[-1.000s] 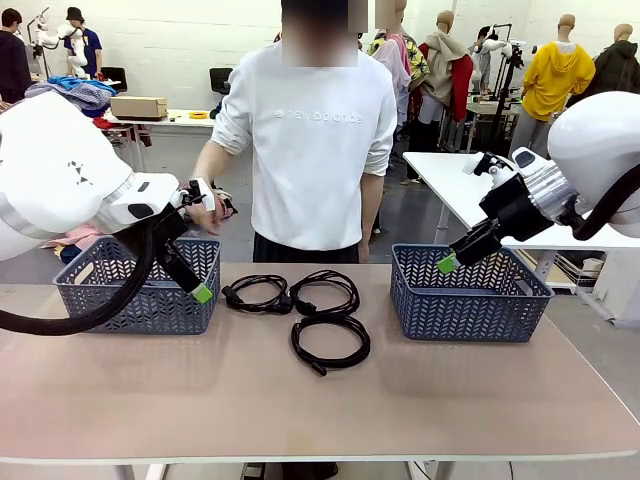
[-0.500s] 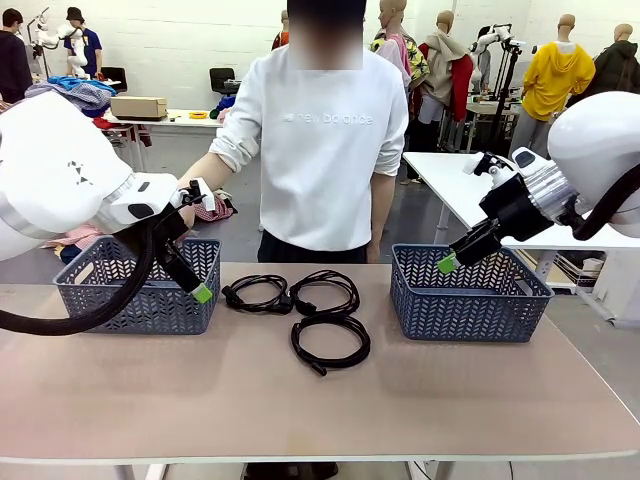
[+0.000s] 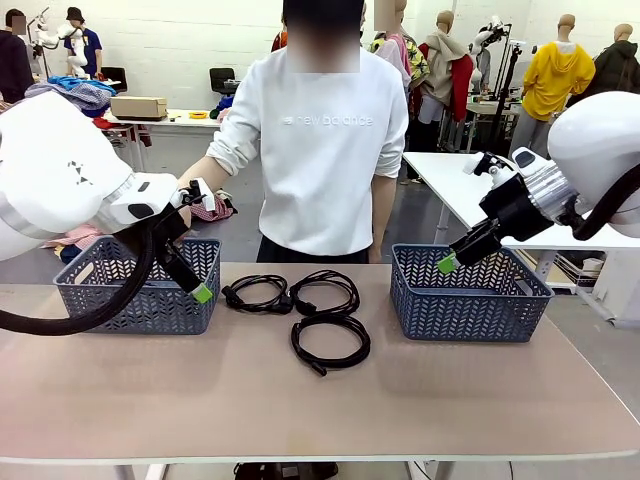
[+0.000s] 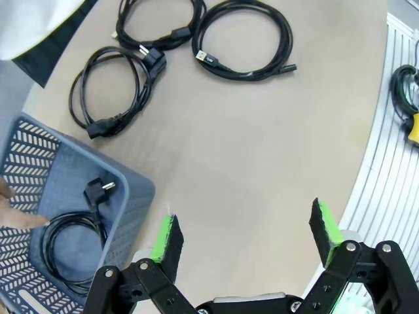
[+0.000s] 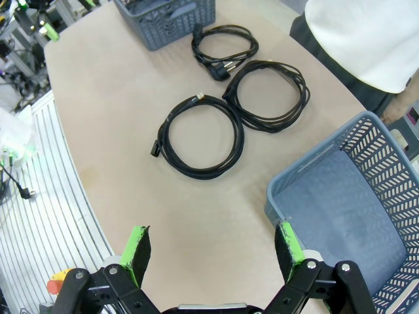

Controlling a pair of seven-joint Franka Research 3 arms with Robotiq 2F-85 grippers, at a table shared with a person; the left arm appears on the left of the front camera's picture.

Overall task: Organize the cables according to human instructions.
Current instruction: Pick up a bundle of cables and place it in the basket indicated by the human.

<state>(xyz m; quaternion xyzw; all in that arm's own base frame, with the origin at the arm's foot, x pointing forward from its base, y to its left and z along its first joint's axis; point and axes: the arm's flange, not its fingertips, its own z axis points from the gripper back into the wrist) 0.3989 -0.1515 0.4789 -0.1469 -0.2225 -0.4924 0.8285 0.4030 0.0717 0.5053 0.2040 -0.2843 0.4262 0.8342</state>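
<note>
Stretching wide in front of me is a tan tabletop [image 3: 300, 410], and the grey-blue left basket [image 3: 130, 305] on it is the handiest thing to steer by. A person [image 3: 320, 150] in a white long-sleeved top stands at the far edge, behind and to the right of the left basket, with one arm lowered toward its back rim. A second basket [image 3: 470, 310] of the same make sits well to the right of the left basket.

The left gripper [image 3: 197, 287] hangs tilted over the left basket's right end, its jaws wide apart. The right gripper [image 3: 447, 262] hovers far to the right of the left basket, above the left part of the second basket, and its jaws are spread wide too.

Black coils lie on the tabletop between the baskets. The first cable [image 3: 257, 293] is just beside the left basket's right wall. The second cable [image 3: 325, 292] is one step further right, touching the first. The third cable [image 3: 330, 342] lies close against the second, nearer to me than the rest.

The fourth cable [image 4: 69, 245] lies coiled on the floor of the left basket, its plug [image 4: 98, 191] resting beside the loop. The person's fingers [image 4: 19, 219] are near it.
</note>
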